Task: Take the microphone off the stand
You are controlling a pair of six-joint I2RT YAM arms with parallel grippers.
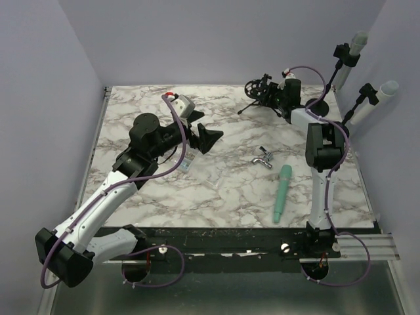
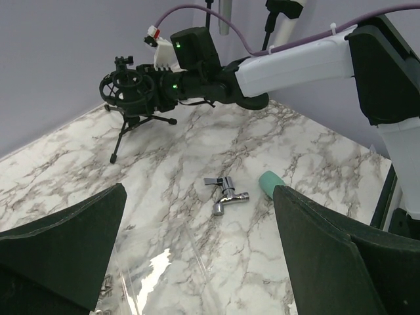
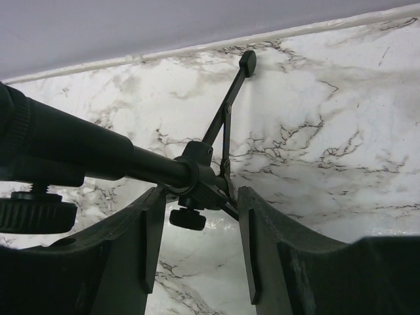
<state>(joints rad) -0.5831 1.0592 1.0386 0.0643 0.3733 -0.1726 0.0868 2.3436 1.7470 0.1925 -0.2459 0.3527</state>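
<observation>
A black tripod stand (image 1: 252,102) with a ring shock mount (image 2: 128,87) stands at the back of the marble table. The microphone shows only as a dark shape inside that ring. My right gripper (image 3: 200,197) reaches in from the right and is shut on the stand's hub (image 3: 200,170), where the legs meet the post. Its fingers (image 3: 152,223) press the collar on one side and a spread-out leg on the other. My left gripper (image 2: 197,197) hangs wide open over mid-table with nothing between its fingers, well short of the stand.
A chrome tap (image 2: 226,190) and a teal tapered handle (image 1: 282,192) lie mid-table to the right. Clear plastic (image 2: 151,275) lies under my left gripper. Two pale round-topped poles (image 1: 357,44) with black clamps stand off the table's right edge. A wall runs close behind the stand.
</observation>
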